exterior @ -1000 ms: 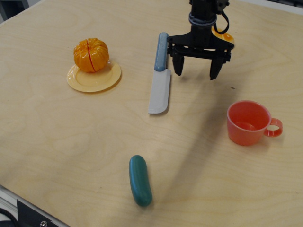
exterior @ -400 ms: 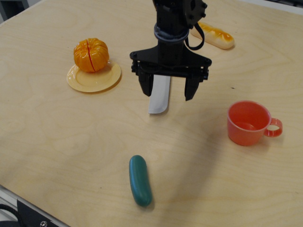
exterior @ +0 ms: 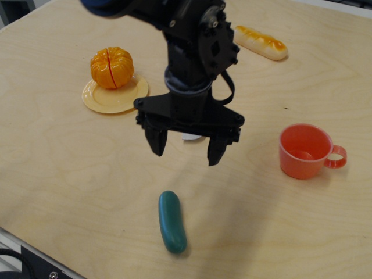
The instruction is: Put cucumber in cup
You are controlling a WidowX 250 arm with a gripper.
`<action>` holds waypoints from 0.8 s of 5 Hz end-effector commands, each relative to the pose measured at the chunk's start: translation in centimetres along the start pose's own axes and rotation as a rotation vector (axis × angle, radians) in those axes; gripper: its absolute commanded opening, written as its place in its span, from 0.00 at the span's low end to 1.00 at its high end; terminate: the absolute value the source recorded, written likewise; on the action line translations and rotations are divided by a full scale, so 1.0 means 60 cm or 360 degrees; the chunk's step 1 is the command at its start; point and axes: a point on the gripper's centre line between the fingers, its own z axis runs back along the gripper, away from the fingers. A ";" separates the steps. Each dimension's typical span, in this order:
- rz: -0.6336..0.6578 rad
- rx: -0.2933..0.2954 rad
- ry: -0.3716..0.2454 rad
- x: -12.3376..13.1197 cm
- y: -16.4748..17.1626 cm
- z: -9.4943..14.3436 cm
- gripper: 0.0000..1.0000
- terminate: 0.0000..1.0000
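**Gripper arrives above the cucumber, nothing held yet**

Since the earlier frames I see the gripper [exterior: 186, 152] has travelled from the far side of the tabletop [exterior: 58, 174], over the toy knife, toward the near edge. It now hangs with its jaws spread wide and empty, pointing down, just beyond the cucumber [exterior: 172, 221]. I judge the wide opening is meant to straddle the cucumber for a grasp.

The cucumber lies flat near the front edge, running roughly front to back, touching nothing. The cup [exterior: 302, 151] stands upright well to its right, mouth up, ring handle pointing away from the arm, so the mouth is free to drop into.

Count: one cucumber, one cup, one knife [exterior: 192, 137], mostly hidden behind the gripper, one bread roll [exterior: 261, 42], one pale plate [exterior: 104, 102] carrying one orange fruit [exterior: 111, 67].
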 end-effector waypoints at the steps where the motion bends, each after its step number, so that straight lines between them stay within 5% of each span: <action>1: 0.0057 0.0013 0.0055 -0.046 0.009 -0.001 1.00 0.00; 4: 0.0155 -0.0033 0.0209 -0.095 -0.006 -0.054 1.00 0.00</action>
